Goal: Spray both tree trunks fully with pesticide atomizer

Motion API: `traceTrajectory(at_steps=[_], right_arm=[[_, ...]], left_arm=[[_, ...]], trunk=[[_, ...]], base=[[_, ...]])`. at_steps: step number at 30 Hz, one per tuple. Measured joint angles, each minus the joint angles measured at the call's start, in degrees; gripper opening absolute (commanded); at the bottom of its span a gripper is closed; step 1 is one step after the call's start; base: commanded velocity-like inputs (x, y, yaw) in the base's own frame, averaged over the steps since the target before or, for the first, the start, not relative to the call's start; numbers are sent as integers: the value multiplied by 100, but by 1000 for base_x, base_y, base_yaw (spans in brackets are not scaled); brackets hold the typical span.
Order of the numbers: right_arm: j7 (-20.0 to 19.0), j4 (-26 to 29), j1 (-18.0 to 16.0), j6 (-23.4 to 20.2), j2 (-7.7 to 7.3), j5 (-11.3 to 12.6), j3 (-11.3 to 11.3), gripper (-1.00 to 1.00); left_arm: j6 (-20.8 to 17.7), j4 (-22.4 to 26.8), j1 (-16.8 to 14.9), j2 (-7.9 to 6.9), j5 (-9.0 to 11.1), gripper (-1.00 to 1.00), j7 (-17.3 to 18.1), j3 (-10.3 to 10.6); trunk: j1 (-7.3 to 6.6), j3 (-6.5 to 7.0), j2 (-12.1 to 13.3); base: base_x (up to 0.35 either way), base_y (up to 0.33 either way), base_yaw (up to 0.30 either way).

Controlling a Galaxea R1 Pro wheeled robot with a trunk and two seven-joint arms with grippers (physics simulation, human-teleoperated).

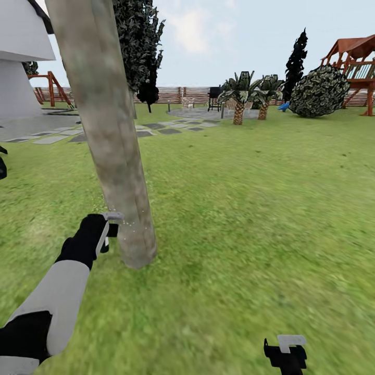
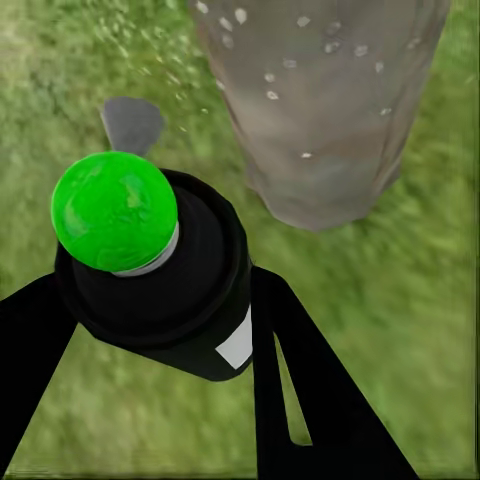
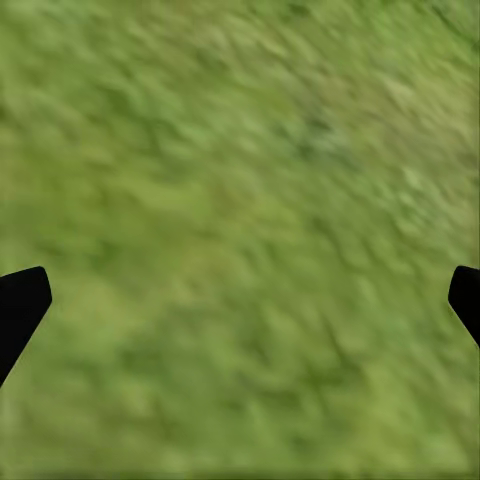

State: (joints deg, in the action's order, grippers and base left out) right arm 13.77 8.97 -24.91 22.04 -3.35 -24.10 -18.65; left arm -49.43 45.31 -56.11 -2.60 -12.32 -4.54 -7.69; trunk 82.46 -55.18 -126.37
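Our left pincer [image 2: 160,300] pinches the pesticide atomizer [image 2: 150,270] around its dark barrel, just beside the tree trunk [image 1: 112,135], droplets speckling the bark. We judge it light, rigid, smooth: grip mid-barrel. Right pincer [image 3: 240,300] spread above grass [image 3: 240,150].

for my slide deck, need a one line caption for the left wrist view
Left gripper holds the pesticide atomizer, its top glowing green, beside the droplet-speckled tree trunk.
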Motion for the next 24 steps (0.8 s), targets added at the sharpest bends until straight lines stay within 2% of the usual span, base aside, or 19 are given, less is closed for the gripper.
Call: traceTrajectory(at_steps=[5,14,24], right_arm=[[1,0,0,0,0,0,-3,100],[2,1,0,0,0,0,-3,100],[3,1,0,1,0,0,0,100]], left_arm=[[-144,109,27,-13,-6,-100,21,17],[-130,113,67,-23,-1,-100,24,26],[-129,113,68,-23,-1,-100,23,20]], trunk=[[0,0,0],[-1,0,0],[0,0,0]], base=[[18,-55,0],[86,-253,0],[7,-275,0]])
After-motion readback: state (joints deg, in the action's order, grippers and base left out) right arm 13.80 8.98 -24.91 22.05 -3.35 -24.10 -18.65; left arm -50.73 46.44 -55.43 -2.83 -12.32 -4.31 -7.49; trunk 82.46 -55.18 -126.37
